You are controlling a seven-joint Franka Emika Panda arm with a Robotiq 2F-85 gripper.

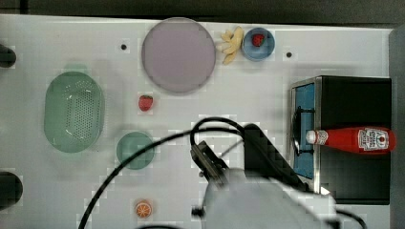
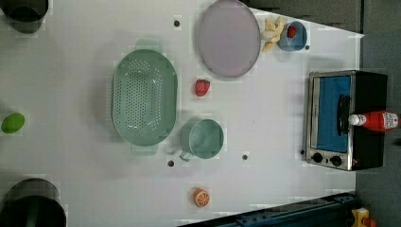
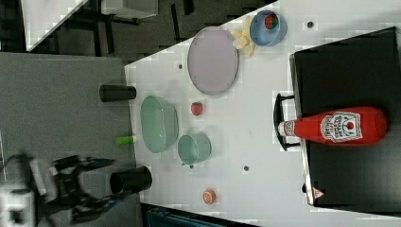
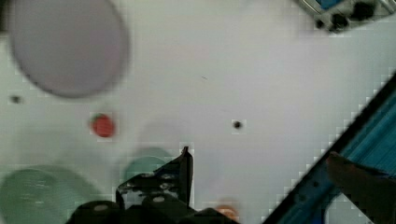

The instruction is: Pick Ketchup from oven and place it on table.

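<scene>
Ketchup (image 1: 353,140), glossy red plastic, lies atop boxy black oven (image 1: 356,176).

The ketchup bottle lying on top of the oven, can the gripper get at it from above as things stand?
Probably yes. The ketchup lies flat on the oven's bare black roof, its cap overhanging the front edge, with nothing over or beside it. The open gripper hangs above the table, holding nothing.

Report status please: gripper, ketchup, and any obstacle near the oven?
Gripper open, holding nothing. Ketchup lying on top of oven, cap over the door side. Nothing blocking it.
</scene>
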